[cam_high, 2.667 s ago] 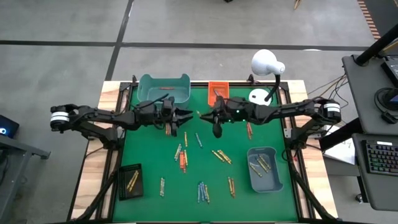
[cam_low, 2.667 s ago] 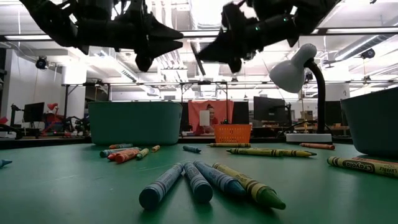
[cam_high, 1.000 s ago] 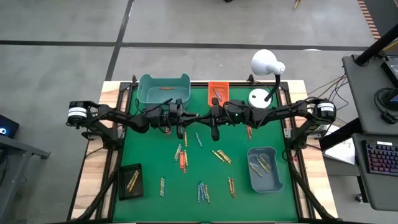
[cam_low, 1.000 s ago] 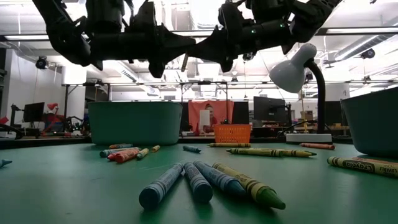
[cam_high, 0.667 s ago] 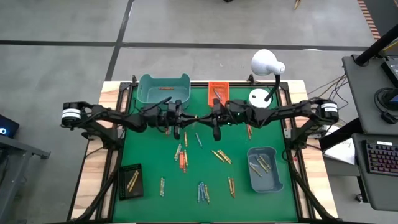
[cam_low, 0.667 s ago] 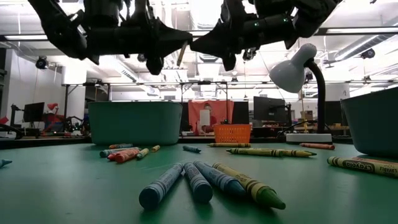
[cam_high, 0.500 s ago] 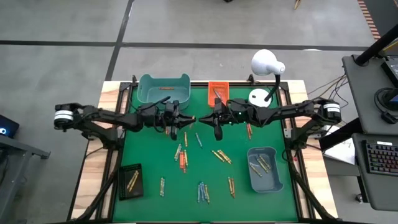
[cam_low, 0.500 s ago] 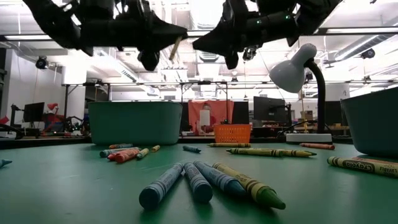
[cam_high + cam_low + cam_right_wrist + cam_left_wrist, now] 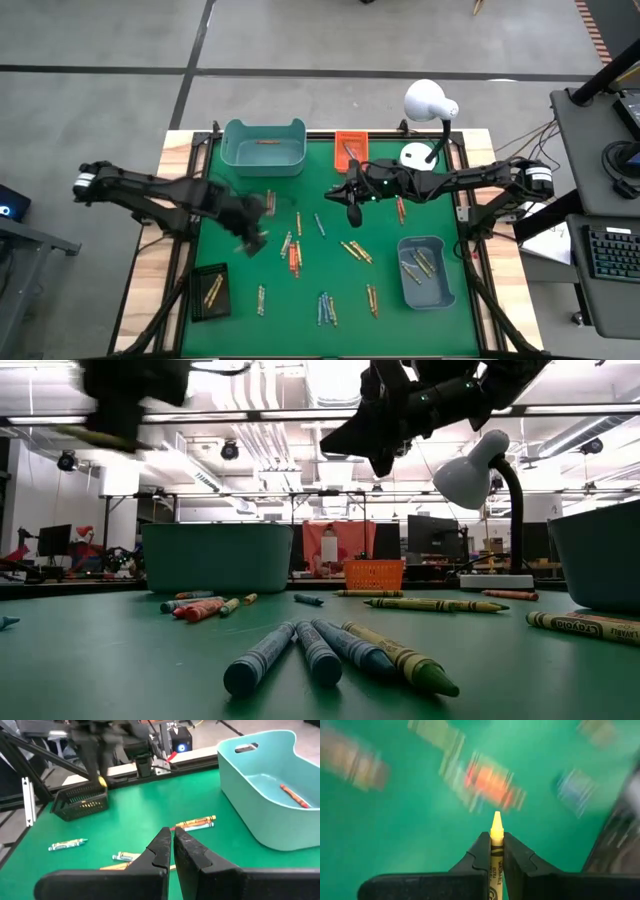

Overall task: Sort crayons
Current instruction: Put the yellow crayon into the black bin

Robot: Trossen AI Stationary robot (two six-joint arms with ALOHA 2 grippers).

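Many crayons (image 9: 294, 258) lie scattered on the green mat (image 9: 230, 330), some in small groups (image 9: 320, 650). My left gripper (image 9: 491, 837) hangs over the mat's left half (image 9: 252, 240), slanting down, blurred by motion, and is shut on a yellow crayon (image 9: 496, 832). That crayon also shows as a yellow spot (image 9: 102, 781) in the right wrist view. My right gripper (image 9: 335, 192) is shut with nothing in it, high over the far middle of the mat (image 9: 171, 832), and reaches toward the left. My left gripper pinches the yellow crayon's paper-wrapped shaft (image 9: 495, 855) between its two fingers. The crayon lies along the fingers, and its pointed tip (image 9: 496, 822) sticks out past them. The fingers slant downward from above. The crayon is lifted clear of the mat.
A teal bin (image 9: 263, 145) at the far left holds one orange-red crayon. A small orange tray (image 9: 350, 143) and a white lamp (image 9: 430, 100) stand at the far edge. A black tray (image 9: 210, 290) with yellow crayons sits near left, and a blue-grey bin (image 9: 425, 270) near right.
My left gripper, tip to tip with my right gripper a second ago, has drawn away from it with the yellow crayon. It has swung toward the table's near-left and tipped from level to pointing down. My right gripper has stayed nearly in place.
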